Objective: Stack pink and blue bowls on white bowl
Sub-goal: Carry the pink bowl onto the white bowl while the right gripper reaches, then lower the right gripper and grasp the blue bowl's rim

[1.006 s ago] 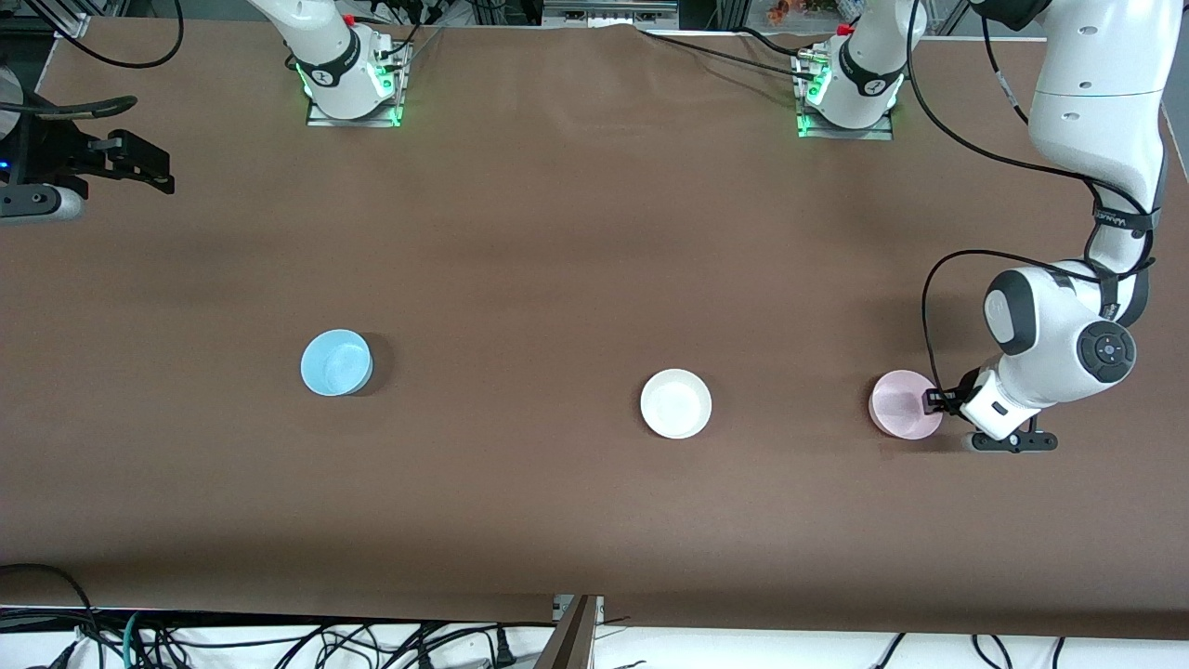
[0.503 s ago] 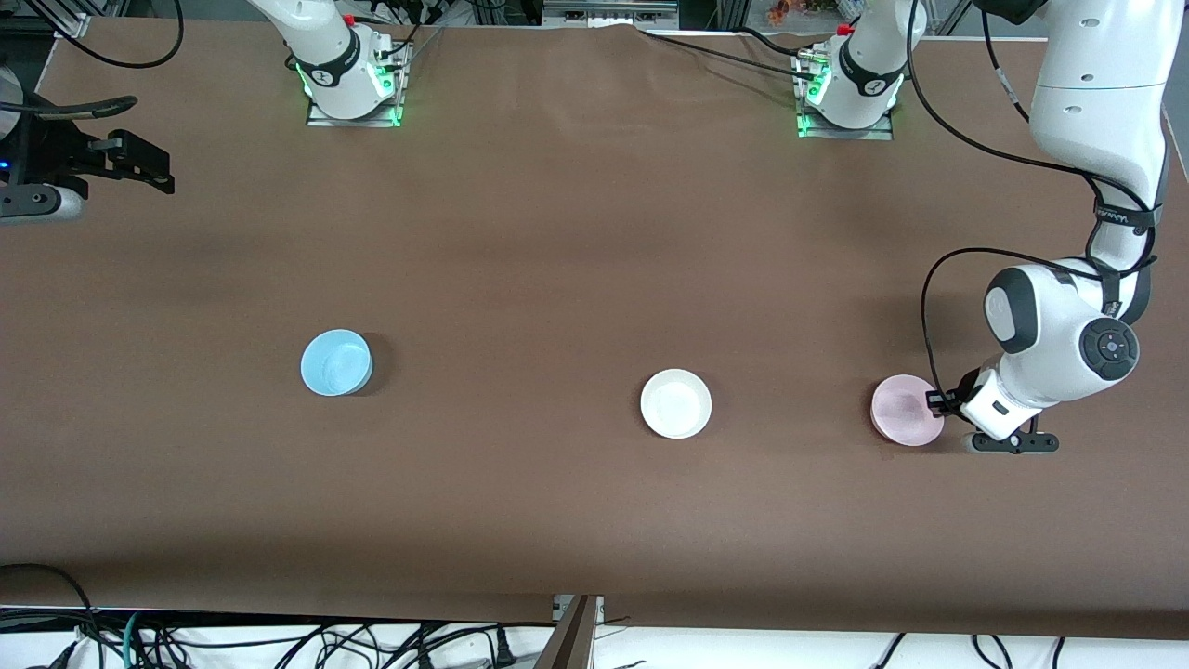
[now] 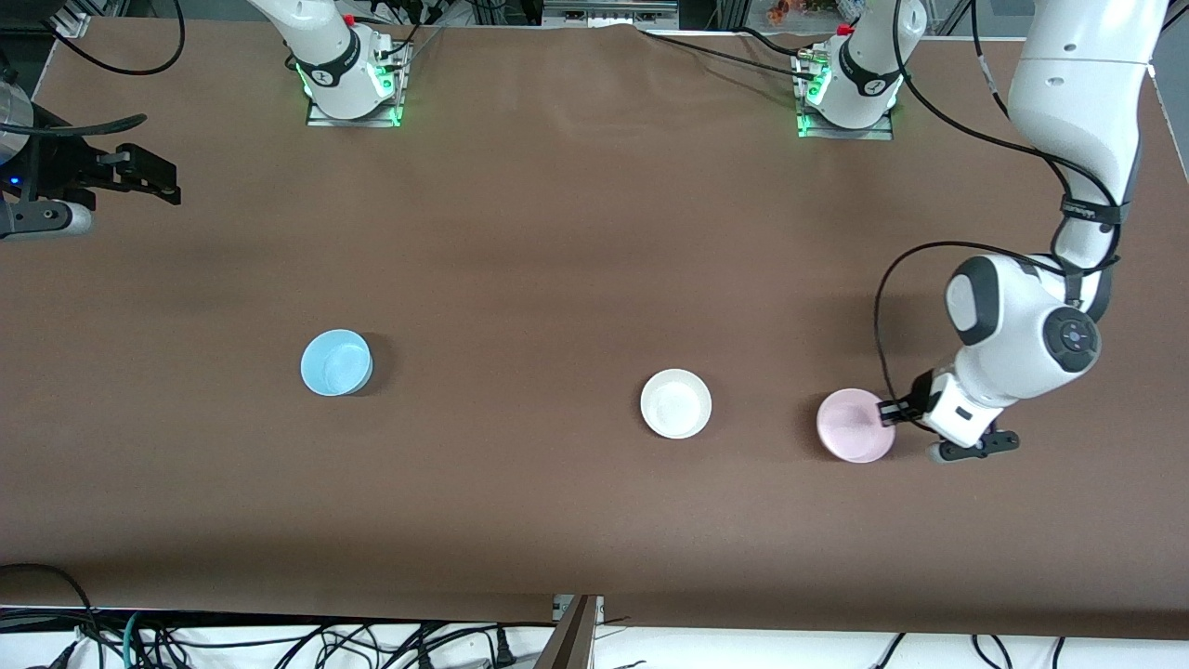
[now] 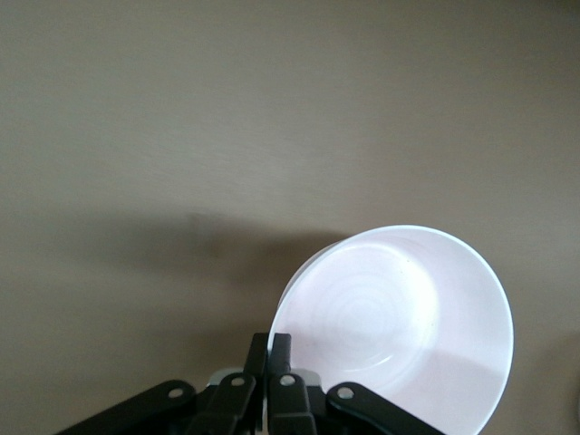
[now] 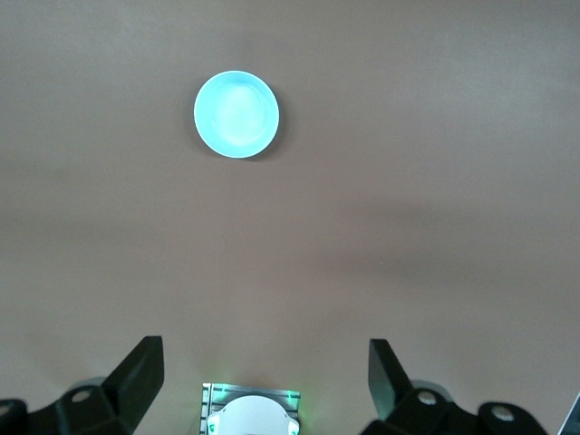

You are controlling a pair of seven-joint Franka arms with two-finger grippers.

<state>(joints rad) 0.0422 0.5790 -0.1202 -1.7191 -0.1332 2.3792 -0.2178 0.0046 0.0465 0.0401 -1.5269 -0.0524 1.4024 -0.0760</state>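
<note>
The pink bowl (image 4: 399,335) is being gripped at its rim by the closed fingers (image 4: 269,349) of the left gripper (image 4: 269,352), raised above the brown table (image 4: 227,118).

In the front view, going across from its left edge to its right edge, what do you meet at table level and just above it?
right gripper, open, waiting at the right arm's end → blue bowl → white bowl → pink bowl, lifted → left gripper, shut on its rim.

Matt brown cloth tabletop (image 3: 557,232) — smooth, glossy plastic bowls (image 3: 676,403).
</note>
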